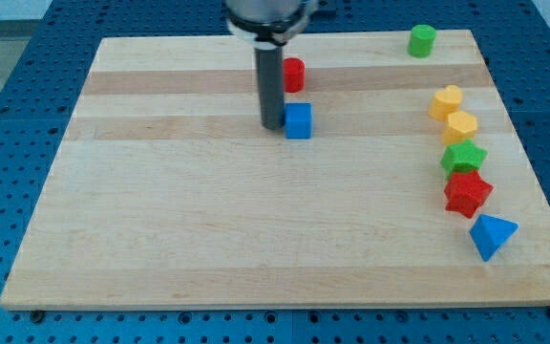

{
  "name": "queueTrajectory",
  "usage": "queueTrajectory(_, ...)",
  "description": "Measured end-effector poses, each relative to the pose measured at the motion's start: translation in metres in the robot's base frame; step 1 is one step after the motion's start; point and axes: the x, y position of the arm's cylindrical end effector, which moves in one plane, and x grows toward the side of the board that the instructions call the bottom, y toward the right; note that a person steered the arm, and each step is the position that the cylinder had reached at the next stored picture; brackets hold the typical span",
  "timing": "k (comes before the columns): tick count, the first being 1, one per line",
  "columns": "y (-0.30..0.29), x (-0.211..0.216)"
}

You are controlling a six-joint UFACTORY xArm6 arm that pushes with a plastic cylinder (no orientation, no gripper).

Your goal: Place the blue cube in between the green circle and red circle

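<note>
Surface (208, 220): wooden board, listed from the view's bottom upward, every place given relative to the blue cube. Blue triangle (491, 235): far to the cube's right and well below it, nearest the view's bottom. Red star (467, 193): far right, below cube level, just above the triangle. Green star (463, 157): far right, a little below cube level, touching or nearly touching the red star. Yellow block (461, 126): far right, about level with the cube; shape not clear. Second yellow block (446, 100): far right, slightly above cube level, just beside the first. Blue cube (298, 120): upper middle of the surface, a square block with no long axis to speak of. My tip (272, 124): the end effector is a bare rod with nothing to open or close and holds nothing; its lower end stands just at the cube's left face, touching or very nearly so. Governing relation: the cube lies directly to the tip's right, so a rightward push, by my judgement, would carry it toward the gap. Red circle (293, 74): just above the cube, close but apart, partly behind the rod. Green circle (421, 40): well to the cube's upper right, near the surface's top edge. The cube is not yet between the two circles.
</note>
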Motion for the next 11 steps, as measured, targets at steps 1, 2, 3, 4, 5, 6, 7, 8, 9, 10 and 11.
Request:
queueTrajectory(1,-0.009,0.008)
queueTrajectory(2,-0.009,0.026)
queueTrajectory(3,-0.005,0.027)
queueTrajectory(4,0.009,0.029)
queueTrajectory(5,0.013,0.025)
queueTrajectory(6,0.044,0.006)
queueTrajectory(7,0.077,-0.005)
queueTrajectory(8,0.09,-0.027)
queueTrajectory(9,0.09,-0.068)
queueTrajectory(10,0.093,-0.094)
queueTrajectory(11,0.088,-0.108)
